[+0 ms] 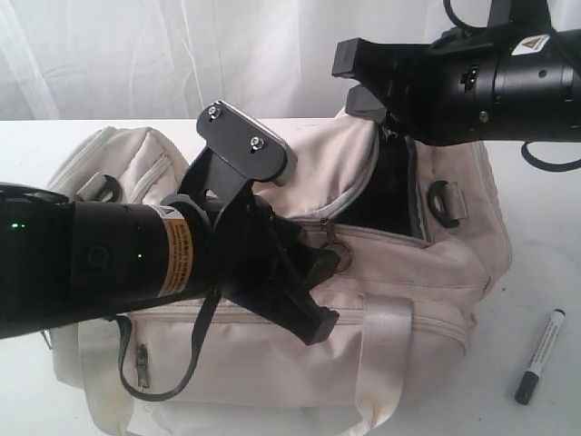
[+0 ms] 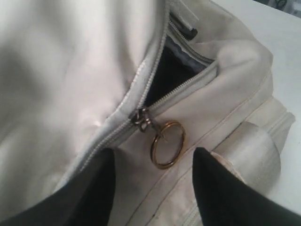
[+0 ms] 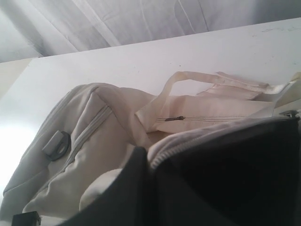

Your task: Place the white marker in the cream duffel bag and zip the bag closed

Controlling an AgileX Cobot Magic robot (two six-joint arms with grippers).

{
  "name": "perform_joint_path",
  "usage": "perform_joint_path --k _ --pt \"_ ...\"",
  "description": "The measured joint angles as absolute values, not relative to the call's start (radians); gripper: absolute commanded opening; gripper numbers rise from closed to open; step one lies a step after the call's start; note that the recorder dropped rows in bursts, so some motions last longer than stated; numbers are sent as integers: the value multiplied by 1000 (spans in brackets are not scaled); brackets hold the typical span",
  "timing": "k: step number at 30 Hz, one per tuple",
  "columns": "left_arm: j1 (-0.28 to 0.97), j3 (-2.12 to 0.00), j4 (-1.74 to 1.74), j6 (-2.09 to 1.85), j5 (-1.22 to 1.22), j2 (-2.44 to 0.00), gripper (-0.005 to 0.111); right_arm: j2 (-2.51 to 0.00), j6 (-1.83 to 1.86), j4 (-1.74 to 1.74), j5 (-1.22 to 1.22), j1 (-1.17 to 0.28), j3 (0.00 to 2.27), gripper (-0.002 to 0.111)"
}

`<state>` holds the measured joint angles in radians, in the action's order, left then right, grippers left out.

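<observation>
The cream duffel bag (image 1: pixel 427 300) fills the middle of the table, and its curved top flap (image 1: pixel 327 163) is lifted at the right end over a dark opening (image 1: pixel 390 195). Apart from the bag, the white marker (image 1: pixel 541 356) lies on the table to its right. My left gripper (image 1: pixel 327 292) is open just above the bag, its fingers (image 2: pixel 214 188) straddling the brass ring pull (image 2: pixel 168 144) of the zip. My right gripper (image 1: pixel 359 84) holds the raised flap edge (image 3: pixel 162 149) by its zip teeth.
A webbing handle (image 1: pixel 386 354) runs down the bag's front, with a second one (image 3: pixel 211 77) at the back. A black strap loop (image 1: pixel 442 202) sits at the bag's right end. A white curtain hangs behind the table.
</observation>
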<state>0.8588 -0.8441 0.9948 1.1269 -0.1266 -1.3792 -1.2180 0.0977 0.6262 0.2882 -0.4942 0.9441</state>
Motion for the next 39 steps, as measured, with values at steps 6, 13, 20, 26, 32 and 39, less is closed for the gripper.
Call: perform_joint_path --k 6,13,20,26,32,39 --pt "851 -846 991 1125 -209 -1413 55 -1218 98 626 286 -494 944 0" --pt "851 -848 979 1119 -292 -1487 53 -1218 98 626 289 -494 944 0" --pt "851 -848 863 1034 -317 -1502 45 -1218 98 626 290 -494 944 0" --pt "851 -848 711 910 -321 -1502 28 -1218 108 626 290 -494 944 0" --pt "851 -848 674 868 -323 -1502 2 -1218 115 626 290 -494 944 0" --pt "851 -848 674 884 -208 -1466 0 -1218 117 626 288 -494 944 0"
